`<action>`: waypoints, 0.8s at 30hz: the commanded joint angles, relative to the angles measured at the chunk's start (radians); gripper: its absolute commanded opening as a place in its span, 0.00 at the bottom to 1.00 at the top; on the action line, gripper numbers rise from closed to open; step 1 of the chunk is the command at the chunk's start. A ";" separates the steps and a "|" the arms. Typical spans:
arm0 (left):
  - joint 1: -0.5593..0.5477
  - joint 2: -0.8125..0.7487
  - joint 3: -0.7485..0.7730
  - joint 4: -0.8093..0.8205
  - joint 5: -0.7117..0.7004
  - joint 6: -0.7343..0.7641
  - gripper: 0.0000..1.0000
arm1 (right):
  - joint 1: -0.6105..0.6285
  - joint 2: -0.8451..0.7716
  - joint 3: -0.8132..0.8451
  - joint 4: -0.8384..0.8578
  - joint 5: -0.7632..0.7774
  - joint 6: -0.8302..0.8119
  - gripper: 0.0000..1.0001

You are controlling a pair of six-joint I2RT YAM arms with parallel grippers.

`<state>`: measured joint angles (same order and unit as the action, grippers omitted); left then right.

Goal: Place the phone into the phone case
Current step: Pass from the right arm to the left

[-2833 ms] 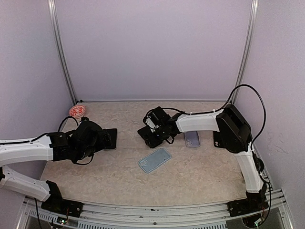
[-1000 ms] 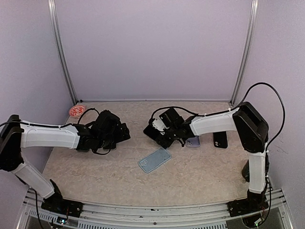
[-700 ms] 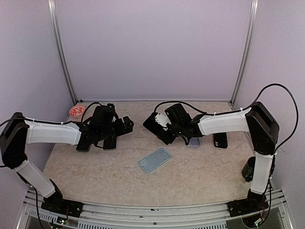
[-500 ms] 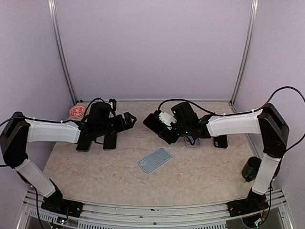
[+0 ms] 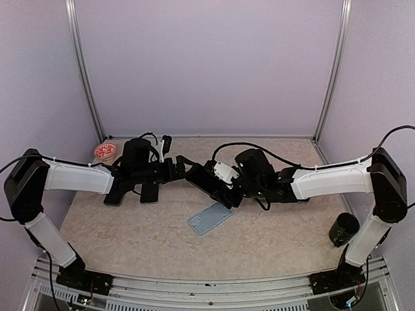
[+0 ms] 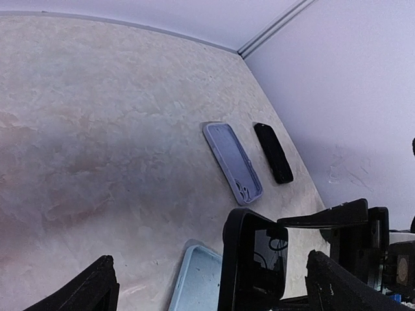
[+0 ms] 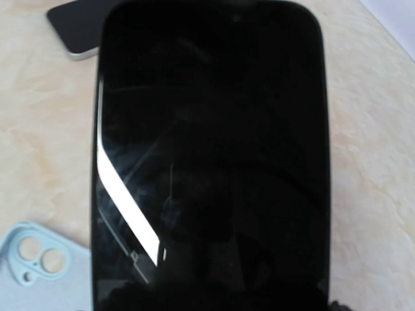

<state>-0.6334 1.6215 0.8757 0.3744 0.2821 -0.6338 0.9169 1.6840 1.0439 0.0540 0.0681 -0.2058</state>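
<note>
My right gripper [image 5: 225,188] is shut on a black phone [image 5: 206,182] and holds it tilted above the table centre. The phone's dark screen fills the right wrist view [image 7: 211,149] and hides the fingers. A light blue phone case [image 5: 210,217] lies open side up on the table just below the phone; its camera corner shows in the right wrist view [image 7: 39,259]. My left gripper [image 5: 176,165] is open and empty, just left of the phone's far end. In the left wrist view the phone [image 6: 254,262] stands between my spread fingers, with the blue case [image 6: 198,282] beneath.
A purple case [image 6: 232,162] and a black phone [image 6: 273,152] lie at the right. Two dark phones [image 5: 149,192] lie under the left arm. A red disc [image 5: 106,151] sits at the back left. A black cup [image 5: 342,228] stands near the right front.
Both arms have reached toward the table centre. The right gripper has lifted the black phone up and over the blue case. The left gripper has swung right to meet it.
</note>
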 commanded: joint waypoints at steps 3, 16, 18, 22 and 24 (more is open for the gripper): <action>0.008 0.012 0.005 0.067 0.151 -0.003 0.96 | 0.035 -0.060 -0.016 0.094 -0.007 -0.026 0.64; -0.022 0.028 0.016 0.049 0.245 -0.004 0.68 | 0.078 -0.041 -0.012 0.109 0.061 -0.065 0.64; -0.029 0.030 0.022 0.030 0.241 0.003 0.59 | 0.081 -0.035 -0.006 0.104 0.081 -0.073 0.64; -0.035 0.031 0.019 0.006 0.222 0.013 0.37 | 0.088 -0.033 -0.006 0.105 0.120 -0.088 0.64; -0.036 0.032 0.015 0.004 0.214 0.016 0.22 | 0.088 -0.033 -0.009 0.105 0.129 -0.093 0.64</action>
<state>-0.6636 1.6413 0.8757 0.4004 0.4965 -0.6380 0.9943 1.6695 1.0290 0.0978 0.1471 -0.2787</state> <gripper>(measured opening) 0.307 0.714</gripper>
